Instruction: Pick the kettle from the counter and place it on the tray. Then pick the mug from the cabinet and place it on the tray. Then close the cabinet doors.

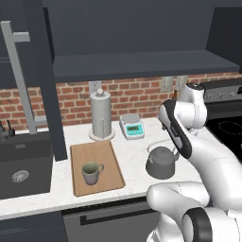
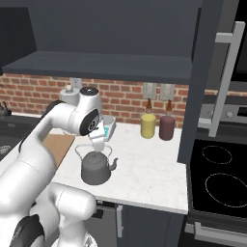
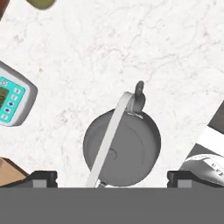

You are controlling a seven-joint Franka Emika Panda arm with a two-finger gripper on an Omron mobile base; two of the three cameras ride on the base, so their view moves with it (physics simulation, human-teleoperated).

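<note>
The dark grey kettle [image 1: 161, 163] [image 2: 96, 168] [image 3: 124, 146] stands on the white counter [image 2: 144, 164], to the right of the wooden tray [image 1: 106, 153] [image 2: 58, 144]. The greyish mug [image 1: 92, 172] stands upright on the tray. My gripper [image 2: 98, 146] [image 3: 112, 177] hangs open just above the kettle, with one finger on each side of its arched handle and nothing held. Above the counter, the cabinet [image 1: 142, 64] has both cabinet doors [image 1: 45, 80] [image 2: 202, 82] swung open.
A silver paper-towel holder [image 1: 100, 116] and a small scale [image 1: 132, 126] [image 3: 11, 100] stand by the brick wall. Yellow [image 2: 148, 125] and maroon [image 2: 167, 128] canisters sit further right, beside the stove [image 2: 222, 178]. The sink [image 1: 21, 165] lies at the left.
</note>
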